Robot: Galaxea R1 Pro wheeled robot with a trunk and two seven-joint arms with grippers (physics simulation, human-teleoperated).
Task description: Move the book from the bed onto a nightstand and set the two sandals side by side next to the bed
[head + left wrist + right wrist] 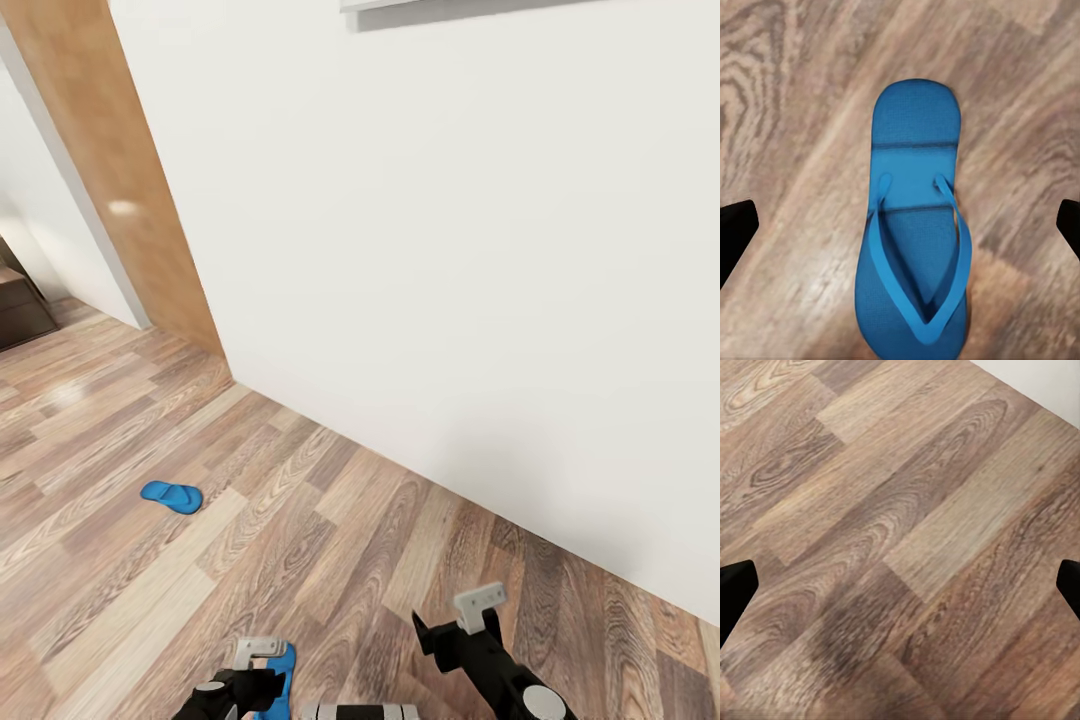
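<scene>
While spread wide, left claw [900,225] overhangs sandal [913,225].

The wood-plank floor [330,540] is carrying two blue sandals: one sandal [916,225] is lying flat directly beneath the left gripper [262,668], the other sandal [172,496] well ahead of it.

wood-plank floor [330,520], plain white wall [450,250], wooden door panel [120,180].

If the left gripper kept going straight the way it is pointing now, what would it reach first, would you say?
Most likely the blue sandal lying flat on the wood floor. It sits between the left gripper's open fingers, though the depth to it is hard to judge.
</scene>
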